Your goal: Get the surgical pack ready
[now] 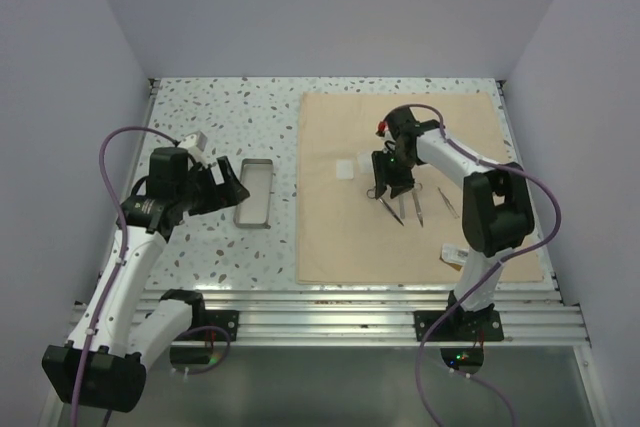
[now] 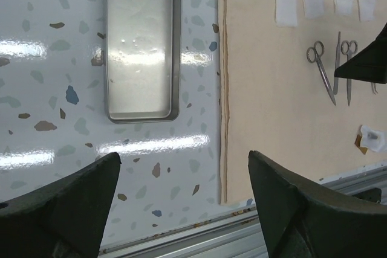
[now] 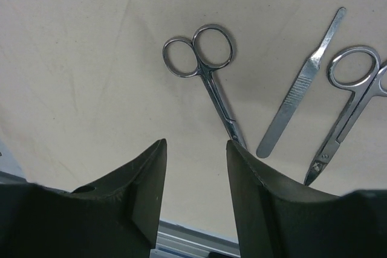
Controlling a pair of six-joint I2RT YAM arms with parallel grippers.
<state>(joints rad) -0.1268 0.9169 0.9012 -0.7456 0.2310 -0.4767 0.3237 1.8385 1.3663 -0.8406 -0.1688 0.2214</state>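
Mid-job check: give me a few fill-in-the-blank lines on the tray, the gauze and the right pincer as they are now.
1. The grey metal tray is ____, with no instrument in it.
2. In the top view the tray lies to the ____ of the tan cloth.
3. The left wrist view shows ____ white gauze squares on the cloth.
4. The right pincer, open, is above the handle end of a pair of ____.
Missing words: empty; left; four; scissors.
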